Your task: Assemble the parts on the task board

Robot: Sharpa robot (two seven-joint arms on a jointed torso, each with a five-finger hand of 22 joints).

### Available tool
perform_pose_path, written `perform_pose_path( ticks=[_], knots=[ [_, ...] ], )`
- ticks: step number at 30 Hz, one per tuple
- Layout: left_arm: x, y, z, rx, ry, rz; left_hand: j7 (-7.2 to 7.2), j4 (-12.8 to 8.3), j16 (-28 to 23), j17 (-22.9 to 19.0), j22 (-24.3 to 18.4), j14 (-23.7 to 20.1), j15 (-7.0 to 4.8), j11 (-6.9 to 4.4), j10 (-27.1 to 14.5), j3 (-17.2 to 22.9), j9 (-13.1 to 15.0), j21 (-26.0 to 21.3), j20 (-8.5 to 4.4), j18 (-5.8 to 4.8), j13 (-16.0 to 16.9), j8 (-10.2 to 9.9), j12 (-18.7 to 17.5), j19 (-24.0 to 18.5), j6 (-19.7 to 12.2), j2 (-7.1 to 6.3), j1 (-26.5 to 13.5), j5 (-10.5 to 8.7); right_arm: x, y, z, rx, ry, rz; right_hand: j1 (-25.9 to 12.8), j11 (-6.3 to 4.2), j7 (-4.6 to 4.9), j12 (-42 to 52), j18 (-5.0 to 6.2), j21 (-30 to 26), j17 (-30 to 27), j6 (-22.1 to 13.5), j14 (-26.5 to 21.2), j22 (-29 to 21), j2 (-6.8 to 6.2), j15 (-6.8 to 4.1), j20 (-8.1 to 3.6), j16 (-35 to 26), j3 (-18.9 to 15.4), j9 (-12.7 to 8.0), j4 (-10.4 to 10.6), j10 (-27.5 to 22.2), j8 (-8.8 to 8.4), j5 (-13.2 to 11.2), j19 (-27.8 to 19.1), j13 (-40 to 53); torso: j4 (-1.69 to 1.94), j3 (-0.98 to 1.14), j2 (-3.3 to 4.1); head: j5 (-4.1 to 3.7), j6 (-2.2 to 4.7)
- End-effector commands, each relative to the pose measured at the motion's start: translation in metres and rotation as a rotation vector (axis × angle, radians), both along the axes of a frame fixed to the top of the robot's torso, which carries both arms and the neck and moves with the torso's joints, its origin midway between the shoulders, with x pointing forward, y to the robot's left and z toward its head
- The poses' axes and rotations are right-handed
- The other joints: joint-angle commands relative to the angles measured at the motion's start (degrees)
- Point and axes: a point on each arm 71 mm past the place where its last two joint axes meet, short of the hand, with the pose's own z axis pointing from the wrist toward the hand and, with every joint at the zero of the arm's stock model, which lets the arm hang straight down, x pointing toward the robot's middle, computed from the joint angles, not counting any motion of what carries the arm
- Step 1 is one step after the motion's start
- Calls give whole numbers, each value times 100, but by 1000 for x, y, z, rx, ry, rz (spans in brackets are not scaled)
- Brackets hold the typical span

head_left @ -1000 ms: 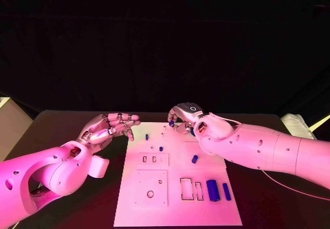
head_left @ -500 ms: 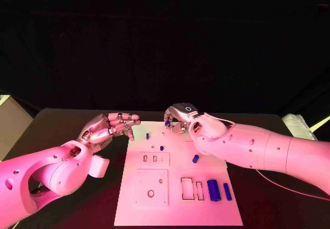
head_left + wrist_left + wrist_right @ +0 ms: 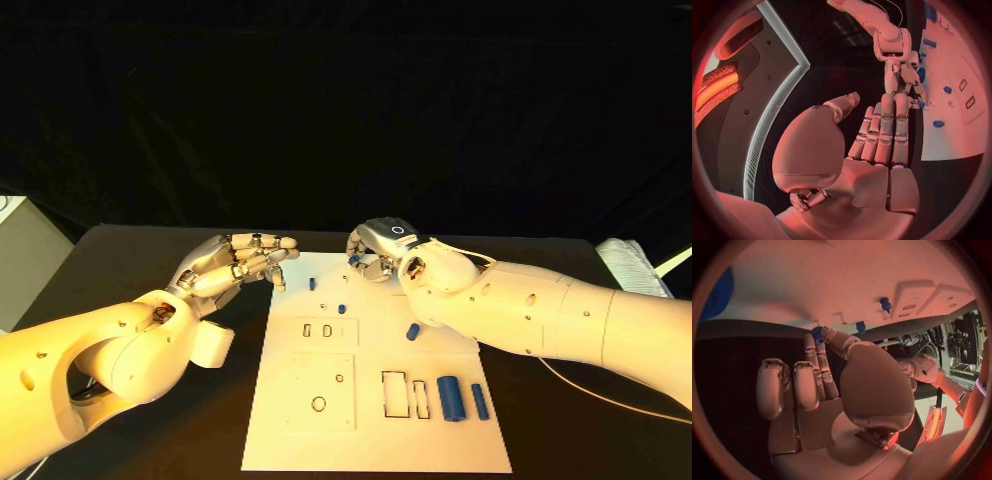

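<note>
While the white board [image 3: 378, 370] lies lengthwise down the middle of the black surface [image 3: 137, 270], dark bare strips run along both its long sides and past its far edge. The left hand [image 3: 238, 262] hovers just off the board's far left corner, fingers curled inward and grasping nothing. The right hand [image 3: 378, 250] sits over the far edge, pinching a small blue part [image 3: 817, 333] between thumb and fingertip. Other blue parts rest on the board: a peg [image 3: 312, 284] near the far left, a short piece [image 3: 413, 331] at mid-right, and two cylinders [image 3: 462, 399] side by side near the right edge, beside rectangular slots.

Compared with a second ago, the right hand has drifted slightly left along the far edge; the left hand has stayed put, and the parts on the board lie as before.

From the right wrist, the pinched part is plain at the fingertips; from the head, it shows between thumb and fingertip. From the left wrist, the right hand hangs over the board's edge.
</note>
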Motion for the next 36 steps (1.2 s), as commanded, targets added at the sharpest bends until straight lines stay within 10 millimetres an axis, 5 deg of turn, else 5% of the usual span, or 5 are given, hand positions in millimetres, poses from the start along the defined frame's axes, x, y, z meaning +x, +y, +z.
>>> perform_pose_path(
  ticks=[1,32,35,36],
  knots=[
    [0,-2,2,-5,-7,-17,71,-29,34,8,6,-25,2,10,-35,-14,-5,31,10,77,8,-26,-14,-28,-55,14,35,-15,0,2,-2,-14,15,8,31,-118,19,36,-76,15,-5,-36,249,-9,105,1,28,33,2,12,-11,136,24,10,20,18,13,-4,9,12,-3],
    [0,-2,3,-4,-6,-20,73,-24,38,8,9,-28,4,12,-38,-17,-5,39,11,76,9,-28,-13,-33,-56,20,31,-15,8,3,-8,-47,44,-7,-102,-35,91,-3,-27,-141,-71,-257,218,-214,4,76,90,18,4,64,46,-99,-100,-13,-121,7,22,-28,25,24,-10],
    [0,-1,3,-3,-5,-20,72,-21,43,8,16,-34,7,12,-39,-22,-3,50,14,76,12,-29,-10,-43,-56,25,27,-16,8,3,-8,-42,44,-2,-167,26,149,-10,20,-308,-150,-398,191,-437,-75,123,134,-22,10,67,77,-292,-187,-15,-253,-23,20,-30,27,25,-7],
    [0,-1,3,-3,-5,-19,72,-21,43,8,16,-34,7,12,-39,-22,-3,50,14,76,12,-29,-10,-43,-56,25,27,-16,8,3,-7,-40,43,0,-297,95,212,-6,47,-418,-193,-602,176,-571,-235,187,184,-40,-59,45,126,-535,-309,-12,-336,-70,18,-31,26,25,-9]
  ],
)
